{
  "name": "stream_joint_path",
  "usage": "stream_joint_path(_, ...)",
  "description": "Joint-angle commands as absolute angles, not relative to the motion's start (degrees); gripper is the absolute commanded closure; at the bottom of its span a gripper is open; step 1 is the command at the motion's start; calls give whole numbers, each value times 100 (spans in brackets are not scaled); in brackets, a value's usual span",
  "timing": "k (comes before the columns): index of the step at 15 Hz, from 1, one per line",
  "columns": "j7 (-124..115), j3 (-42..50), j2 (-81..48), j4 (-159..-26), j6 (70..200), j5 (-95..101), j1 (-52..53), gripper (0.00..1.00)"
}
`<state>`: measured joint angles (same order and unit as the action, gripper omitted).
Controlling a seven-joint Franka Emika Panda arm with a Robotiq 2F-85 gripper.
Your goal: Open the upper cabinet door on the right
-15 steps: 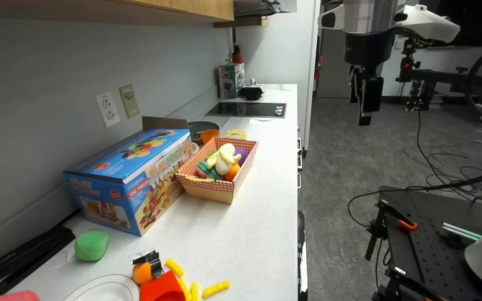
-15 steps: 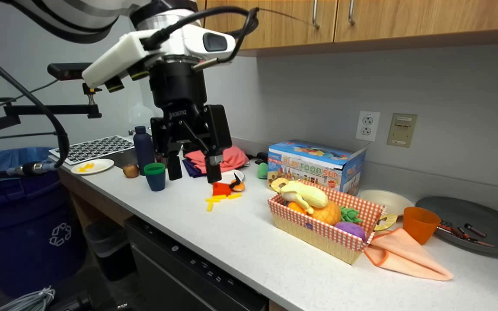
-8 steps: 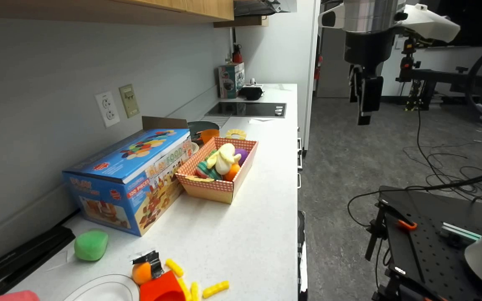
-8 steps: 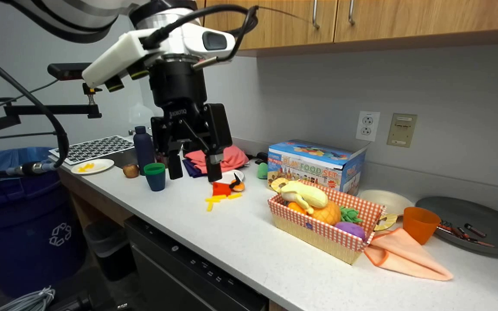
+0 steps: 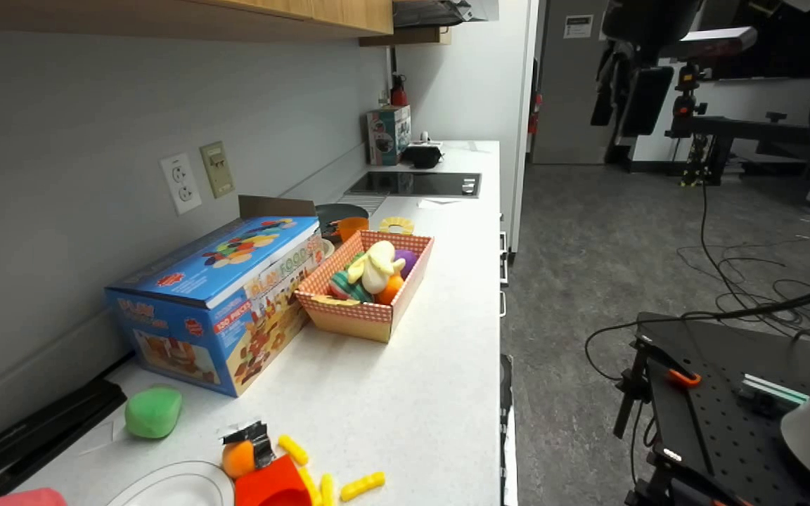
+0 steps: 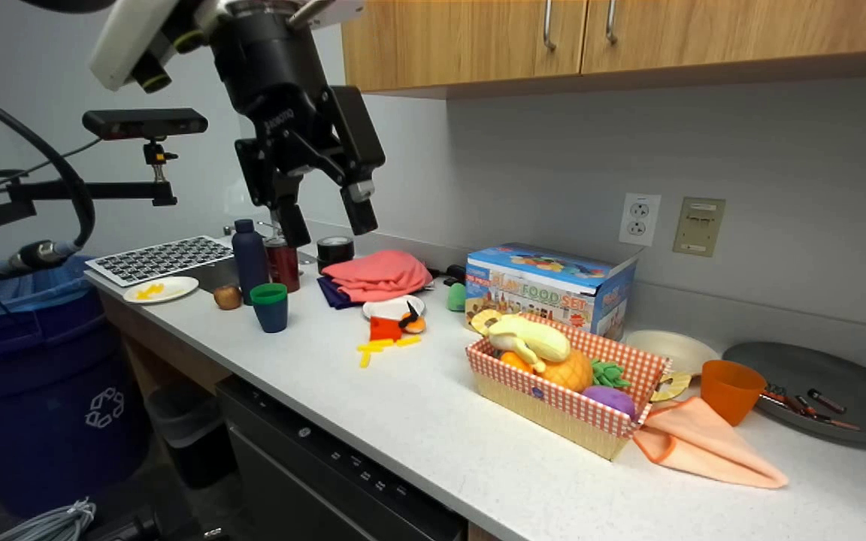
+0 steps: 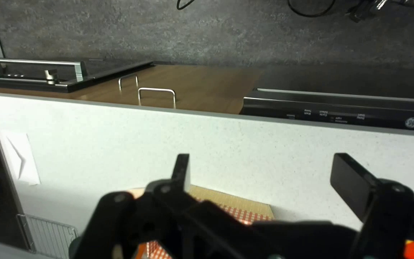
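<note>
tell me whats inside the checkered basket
Seen inside the basket: a yellow banana uppermost, a pineapple, green leaves, a purple piece and, in an exterior view, a green-striped piece. Whatever lies beneath these is covered.

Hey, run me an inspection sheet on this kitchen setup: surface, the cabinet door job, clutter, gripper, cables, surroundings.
Surface: white countertop, carrying many loose items.
Job's things: right upper cabinet door closed, as far as its visible lower part shows; metal handle untouched.
Clutter: play food box, checkered basket of toy fruit, peach cloth, orange cup, navy bottle.
Grippers: gripper open, above countertop height, apart from the door; held object, nothing seen.
Cables: black cable hanging in a curve; coiled grey cable low down.
Surroundings: blue recycling bin, dishwasher below the countertop, power outlet.
</note>
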<state>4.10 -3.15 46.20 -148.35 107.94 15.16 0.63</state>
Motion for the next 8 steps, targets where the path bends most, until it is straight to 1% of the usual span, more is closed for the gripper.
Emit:
stream_joint_path(1,383,-285,4679,-14807,10769,1542,111,0)
stream_joint_path(8,383,-286,4742,-14808,10768,1542,111,0)
